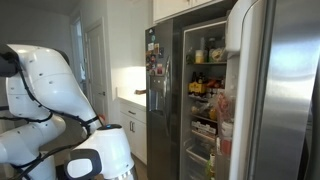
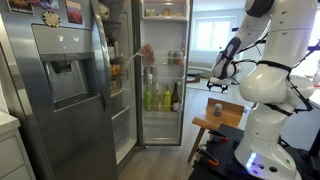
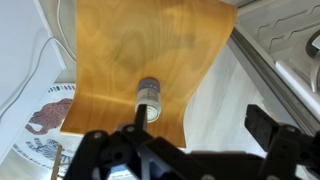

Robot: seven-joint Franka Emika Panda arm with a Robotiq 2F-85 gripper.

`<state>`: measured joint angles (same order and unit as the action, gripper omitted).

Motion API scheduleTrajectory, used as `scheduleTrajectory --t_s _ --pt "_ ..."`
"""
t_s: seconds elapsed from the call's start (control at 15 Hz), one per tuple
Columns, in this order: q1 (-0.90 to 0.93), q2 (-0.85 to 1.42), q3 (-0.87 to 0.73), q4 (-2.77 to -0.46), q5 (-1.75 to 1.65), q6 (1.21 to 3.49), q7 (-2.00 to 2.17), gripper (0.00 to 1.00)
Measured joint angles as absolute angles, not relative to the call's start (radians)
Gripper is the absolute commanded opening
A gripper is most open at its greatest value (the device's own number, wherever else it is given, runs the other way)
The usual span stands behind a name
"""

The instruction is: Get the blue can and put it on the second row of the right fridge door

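Wooden chair fills the middle of the wrist view; the blue can (image 3: 148, 96) stands upright near its edge, while the pincer (image 3: 176, 128) hangs above it, released, touching nothing.

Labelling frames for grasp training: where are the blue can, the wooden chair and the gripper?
blue can (image 3: 148, 95): wrist view, its whitish end.
wooden chair (image 3: 190, 45): wrist view, bare seat.
gripper (image 3: 176, 124): wrist view, midway between its open fingertips.

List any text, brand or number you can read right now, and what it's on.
No text can be read in any view.
Slim can with a whitish top: seen end-on, label unreadable.
Magnets and papers on the grey dispenser door: too blurred.
Coloured fridge bottles: too small.
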<state>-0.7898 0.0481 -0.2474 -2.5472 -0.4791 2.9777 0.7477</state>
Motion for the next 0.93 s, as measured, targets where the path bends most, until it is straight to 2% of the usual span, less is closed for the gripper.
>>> scheduleTrajectory --t_s 0.4,0.93 --pt "-0.786 0.093 -0.248 -2.512 -0.479 2.982 0.796 1.0" --pt "-0.774 0.403 -0.25 -2.214 -0.464 2.951 0.913 1.0"
